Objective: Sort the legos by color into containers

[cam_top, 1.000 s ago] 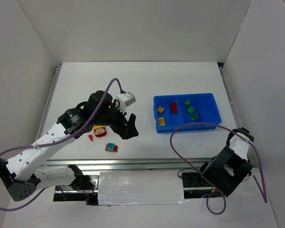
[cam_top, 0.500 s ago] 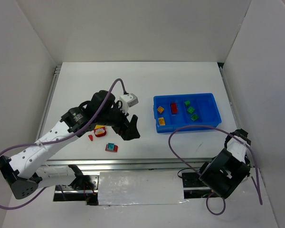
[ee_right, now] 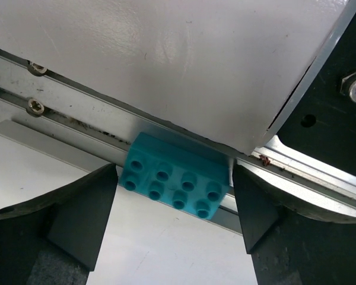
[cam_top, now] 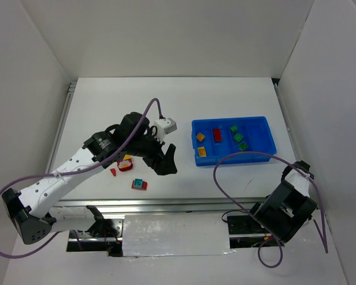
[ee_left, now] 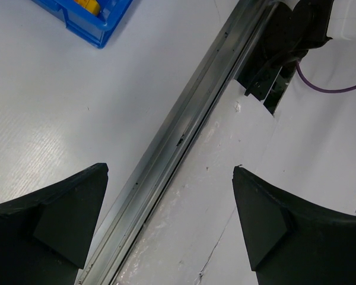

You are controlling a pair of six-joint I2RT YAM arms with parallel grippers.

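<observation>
**Desk:** What has moved since the last frame?

**Photographer:** The left arm has swung a little closer to the blue tray (cam_top: 237, 119). Its left gripper (cam_top: 166, 161) hangs just short of the tray's left wall, fingers wide apart and empty. The right arm has barely shifted. It sits below the tray's right corner, off the table's near edge.

**Desk:** And the legos?

**Photographer:** Six sit in the tray. A teal-and-red lego (cam_top: 139, 184) and two reddish ones lie well left of the tray, farther from it than the left gripper. A teal brick (ee_right: 175, 184) rests against the metal rail (ee_right: 77, 113) at the table's near edge, on the tray's near-right side.

**Desk:** Which arm takes that one?

**Photographer:** The right, by my reading. In the wrist view the right gripper (ee_right: 175, 168) has the brick straight ahead, jaws apart. The brick's long axis runs along the rail, from one finger across to the other. It nearly fills the gap, and I cannot tell whether the pads touch it.
</observation>
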